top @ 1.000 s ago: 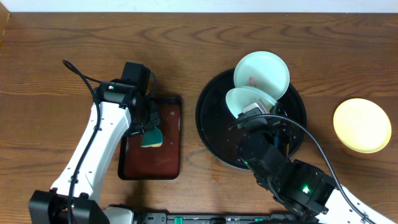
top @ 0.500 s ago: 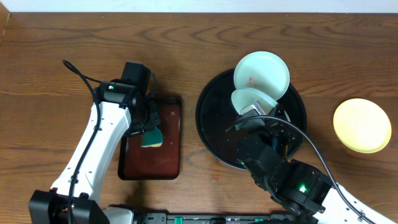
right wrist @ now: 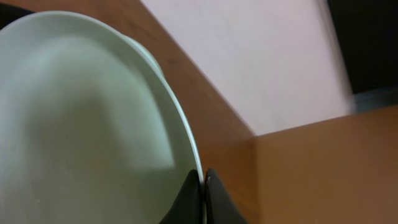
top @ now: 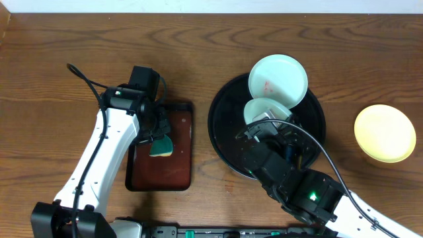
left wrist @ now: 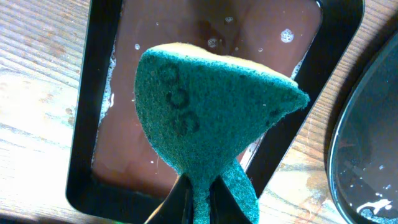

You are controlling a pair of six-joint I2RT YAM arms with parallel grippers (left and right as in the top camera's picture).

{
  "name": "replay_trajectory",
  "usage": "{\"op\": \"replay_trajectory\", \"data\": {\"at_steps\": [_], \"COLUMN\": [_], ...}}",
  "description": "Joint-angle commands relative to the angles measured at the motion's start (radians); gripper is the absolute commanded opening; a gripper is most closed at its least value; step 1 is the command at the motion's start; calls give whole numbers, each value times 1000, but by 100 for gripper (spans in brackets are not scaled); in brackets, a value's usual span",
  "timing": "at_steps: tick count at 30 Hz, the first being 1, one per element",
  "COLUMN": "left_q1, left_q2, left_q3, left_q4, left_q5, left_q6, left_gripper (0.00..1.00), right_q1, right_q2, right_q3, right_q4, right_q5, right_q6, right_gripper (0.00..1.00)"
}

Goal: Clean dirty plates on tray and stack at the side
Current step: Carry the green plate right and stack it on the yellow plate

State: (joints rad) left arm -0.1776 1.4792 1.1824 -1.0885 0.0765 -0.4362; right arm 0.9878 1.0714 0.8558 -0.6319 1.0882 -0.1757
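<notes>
Since one second ago, the right arm has come down a little over the black tray (top: 227, 135), and the mint plate (top: 260, 108) it holds has tipped more on its edge, so from the overhead view it looks narrower than before; the left arm has not changed its place. The right gripper (right wrist: 203, 179) is closed tight on the rim of this mint plate (right wrist: 81, 124), and the wrist view shows the two fingertips pinching the thin edge from both sides. The plate is lifted and tilted above the middle of the black tray, near its far half. A second mint plate (top: 278, 79) lies flat at the far edge of the same tray, reaching a little over the rim, and it has a small red smear inside. The yellow plate (top: 384, 133) sits on the bare desk (top: 66, 39) to the right of the tray, apart from it. On the left, the left gripper (left wrist: 199, 200) is closed on a sponge (left wrist: 205, 118), pinching its lower corner, with the green side to the camera and a yellow layer behind. The sponge hangs over the small brown tray (left wrist: 186, 25), which holds wet drops and some foam.
</notes>
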Motion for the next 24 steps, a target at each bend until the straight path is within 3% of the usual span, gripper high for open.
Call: {"op": "replay_trajectory", "data": {"at_steps": [1, 5, 9, 18, 24], "left_q1": [4, 4, 4, 4, 4], "left_q2": [-2, -2, -2, -2, -2], "left_q3": [-1, 0, -1, -1, -1], "left_q4": [-2, -2, -2, -1, -1], "left_q5": [2, 2, 2, 2, 2], "left_q6": [18, 18, 18, 22, 21], "left_gripper": [8, 8, 7, 7, 7], "right_q1": [-38, -183, -426, -1142, -1526], "right_q2": [-2, -4, -23, -17, 56], "right_q3": [19, 19, 19, 19, 19], "right_q4": [-26, -31, -30, -32, -30], "right_q5": [-67, -174, -441, -948, -1055], "right_q6": [265, 461, 543, 542, 542], "right_gripper": [1, 1, 1, 1, 1]}}
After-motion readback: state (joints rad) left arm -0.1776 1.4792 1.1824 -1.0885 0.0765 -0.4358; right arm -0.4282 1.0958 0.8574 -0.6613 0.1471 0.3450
